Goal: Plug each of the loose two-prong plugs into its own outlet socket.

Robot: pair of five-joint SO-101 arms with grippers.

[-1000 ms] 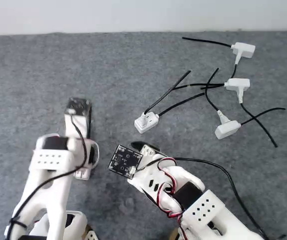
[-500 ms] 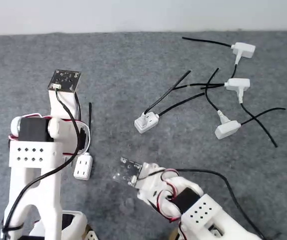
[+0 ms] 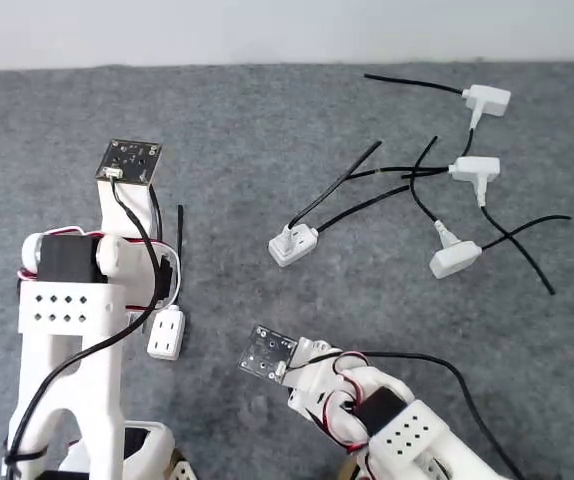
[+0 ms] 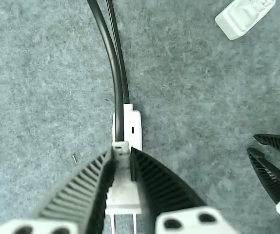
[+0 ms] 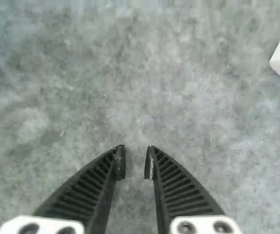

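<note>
Plug (image 4: pixel 123 195) was pinched in left pincer (image 4: pixel 122 153), right pincer (image 5: pixel 135 163) barely parted, empty; prongs were best squared to socket (image 3: pixel 292 243) beneath the plug.

White plug (image 4: pixel 123 197), black cords (image 4: pixel 115 63), mottled grey mat (image 4: pixel 42 73), black ribbed fingers (image 4: pixel 154 180), white arms (image 3: pixel 67 340).

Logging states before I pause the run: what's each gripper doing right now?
Left gripper: closed on a white plug.
Right gripper: slightly open, empty.
</note>
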